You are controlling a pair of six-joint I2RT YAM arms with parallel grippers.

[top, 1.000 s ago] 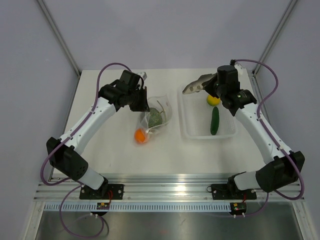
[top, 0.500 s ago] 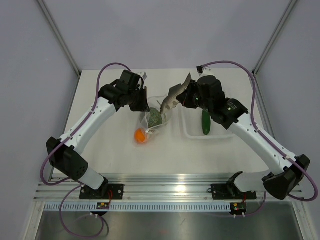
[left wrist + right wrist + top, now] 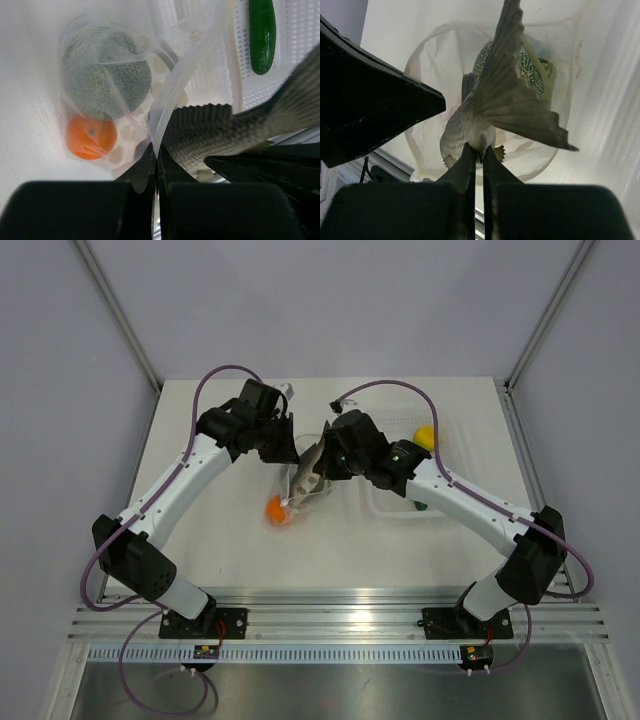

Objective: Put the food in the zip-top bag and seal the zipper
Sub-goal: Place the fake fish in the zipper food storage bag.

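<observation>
The zip-top bag (image 3: pixel 303 490) lies mid-table with its mouth pulled open. My left gripper (image 3: pixel 157 150) is shut on the bag's rim by the whitish zipper (image 3: pixel 186 67). Through the plastic I see the speckled green ball (image 3: pixel 106 80) and the small orange ball (image 3: pixel 90 136). My right gripper (image 3: pixel 481 150) is shut on the brownish fish (image 3: pixel 495 105), which hangs over the open mouth (image 3: pixel 420 65), tail towards the camera. The dark green cucumber (image 3: pixel 262 32) lies in the clear tray. The yellow lemon piece (image 3: pixel 426 435) sits at the tray's far side.
The rigid clear tray (image 3: pixel 392 510) stands right of the bag, partly under my right arm. In the right wrist view my left gripper's black body (image 3: pixel 370 100) is close on the left of the bag's mouth. The two grippers (image 3: pixel 305 455) nearly meet.
My right arm has swung left from above the tray, carrying the fish to the bag's open mouth. The left gripper has stayed put, holding the rim.
</observation>
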